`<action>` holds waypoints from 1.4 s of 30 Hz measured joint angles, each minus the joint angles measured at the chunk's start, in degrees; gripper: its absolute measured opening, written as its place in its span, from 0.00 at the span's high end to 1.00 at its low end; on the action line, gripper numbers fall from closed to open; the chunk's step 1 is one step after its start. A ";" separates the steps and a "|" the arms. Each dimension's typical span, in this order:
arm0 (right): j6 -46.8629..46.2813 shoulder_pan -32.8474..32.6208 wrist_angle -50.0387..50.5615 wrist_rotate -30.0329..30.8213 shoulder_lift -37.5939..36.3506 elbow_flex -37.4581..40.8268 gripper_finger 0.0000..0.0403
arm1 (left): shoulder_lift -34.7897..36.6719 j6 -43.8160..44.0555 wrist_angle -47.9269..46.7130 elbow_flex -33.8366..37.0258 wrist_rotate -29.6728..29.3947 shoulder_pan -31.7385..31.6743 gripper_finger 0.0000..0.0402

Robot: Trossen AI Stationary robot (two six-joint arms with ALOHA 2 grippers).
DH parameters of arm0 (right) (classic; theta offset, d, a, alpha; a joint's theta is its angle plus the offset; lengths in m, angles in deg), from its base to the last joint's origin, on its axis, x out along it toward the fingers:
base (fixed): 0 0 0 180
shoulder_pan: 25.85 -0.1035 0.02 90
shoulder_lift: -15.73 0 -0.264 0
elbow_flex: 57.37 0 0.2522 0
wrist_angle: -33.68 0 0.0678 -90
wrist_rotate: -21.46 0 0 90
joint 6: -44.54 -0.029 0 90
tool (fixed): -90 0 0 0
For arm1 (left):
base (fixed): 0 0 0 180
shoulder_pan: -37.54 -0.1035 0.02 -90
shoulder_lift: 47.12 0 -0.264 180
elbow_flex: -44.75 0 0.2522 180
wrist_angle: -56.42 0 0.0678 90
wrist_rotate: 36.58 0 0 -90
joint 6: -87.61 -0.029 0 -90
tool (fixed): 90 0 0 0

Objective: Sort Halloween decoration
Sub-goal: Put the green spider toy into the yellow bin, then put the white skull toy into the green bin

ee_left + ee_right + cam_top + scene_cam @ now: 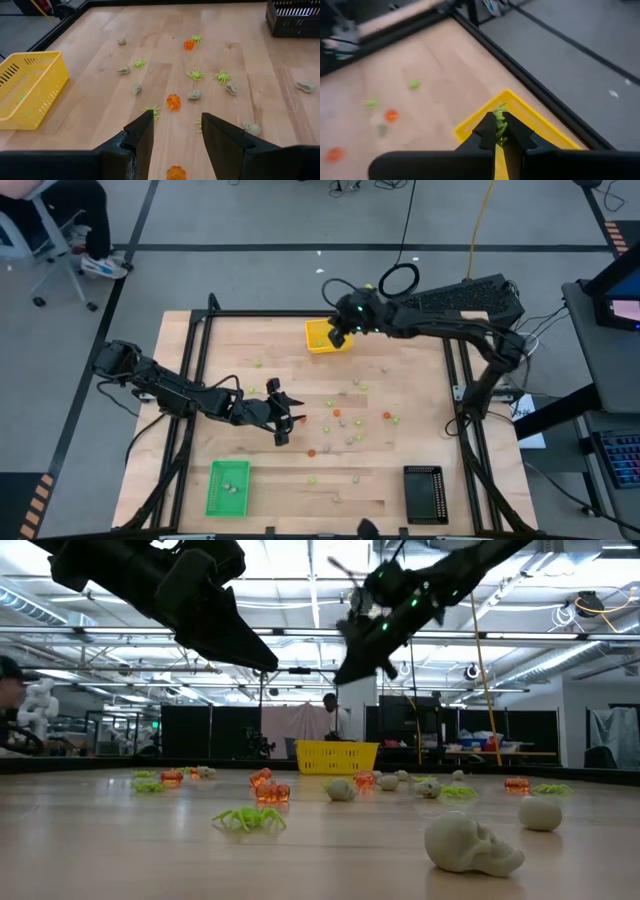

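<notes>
Tiny Halloween decoration pieces lie scattered on the wooden table (pixel 400 470): orange pumpkins (pixel 173 101), light green spiders (pixel 196 74) and pale skulls (pixel 470 843). My right gripper (pixel 499 134) hangs over the yellow tray (pixel 322 340) at the table's far edge, shut on a light green spider (pixel 499 120). My left gripper (pixel 175 134) stands open above the table left of centre, tilted down over the scattered pieces. It holds nothing. An orange pumpkin (pixel 176 173) lies on the table below the gap between its fingers. My right gripper pinches the light green spider (pixel 500 126) between its two fingertips, and the spider's legs stick out past the tips. The fingers slant downward from the table's right side. The spider is lifted clear, over the yellow tray's corner (pixel 517 107).
A green tray (pixel 228 487) with a few pieces in it sits near the front left. A black tray (pixel 424 494) sits at the front right. A black frame (pixel 190 380) runs along the table's sides. A person (pixel 330 715) stands in the room beyond the table.
</notes>
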 joint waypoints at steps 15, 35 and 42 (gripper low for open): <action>0.22 2.36 3.36 -0.95 9.83 -3.24 0.98 | 0.00 -0.06 -1.07 0.00 0.00 0.02 0.58; 3.90 -1.82 12.30 0.87 0.92 -3.17 0.63 | 0.00 -0.04 -1.07 0.00 -0.93 0.02 0.58; 5.83 -15.01 23.49 9.52 -9.19 -3.17 0.64 | 0.00 -0.02 -1.58 0.00 -1.53 0.01 0.58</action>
